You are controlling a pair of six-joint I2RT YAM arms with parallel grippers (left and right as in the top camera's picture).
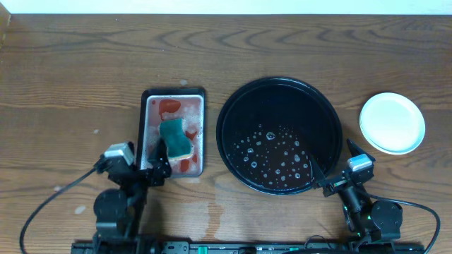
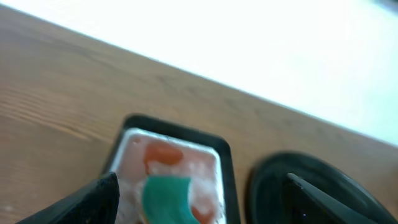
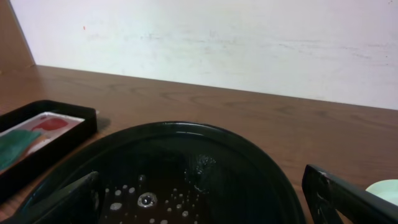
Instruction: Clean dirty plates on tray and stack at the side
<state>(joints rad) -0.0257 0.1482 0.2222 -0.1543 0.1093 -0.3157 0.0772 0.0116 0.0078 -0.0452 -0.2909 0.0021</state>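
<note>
The left arm [image 1: 116,204] and the right arm [image 1: 374,219] are both wearing matte black casings, bulging into rounded, drum-like joint housings. Each wrist is carrying a small silver-grey camera block [image 1: 119,152] (boxy, and paler than everything around it). Thin black cables [image 1: 42,208] are curving away from both arms. The left gripper [image 2: 202,183] and the right gripper [image 3: 200,180] are each showing two plain black fingers [image 2: 87,202], tapering into wedge-shaped tips.

Left wrist view blurred, sponge [image 2: 166,198] cut at bottom. Right wrist: tray [image 3: 186,129], plate [image 3: 385,190] cut off.
</note>
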